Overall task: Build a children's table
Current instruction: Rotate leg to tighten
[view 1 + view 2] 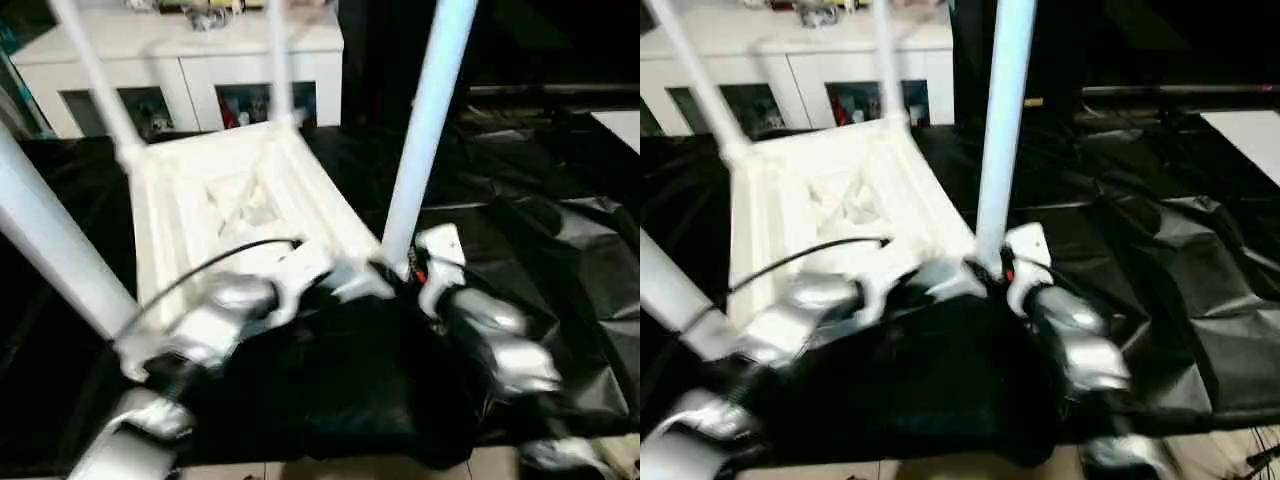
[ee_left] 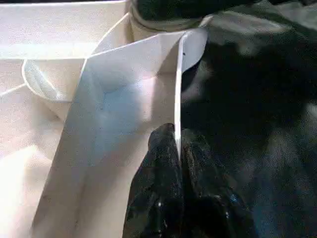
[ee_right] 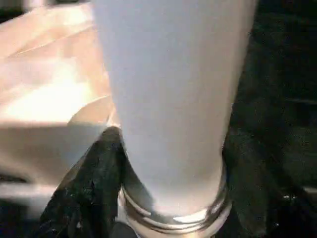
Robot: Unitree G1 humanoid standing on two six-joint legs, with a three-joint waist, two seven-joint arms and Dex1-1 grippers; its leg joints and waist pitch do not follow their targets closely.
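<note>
The children's table point(image 1: 240, 205) lies upside down on black sheeting point(image 1: 560, 250), ribbed underside up, four legs rising from its corner sockets. The left gripper point(image 2: 177, 148) pinches the top's thin near rim, fingers closed on it. The right gripper point(image 3: 168, 163) wraps the near right leg point(image 1: 425, 130) at its base, apparently clamping it, fingers point(image 3: 89, 193) either side. A white cabinet point(image 1: 180, 60) stands behind.

Background: white cabinet point(image 1: 190, 70) with glass-fronted compartments along the far side; crumpled black sheeting point(image 1: 560, 250) covering the floor; a strip of pale floor point(image 1: 340, 470) at the near edge.
</note>
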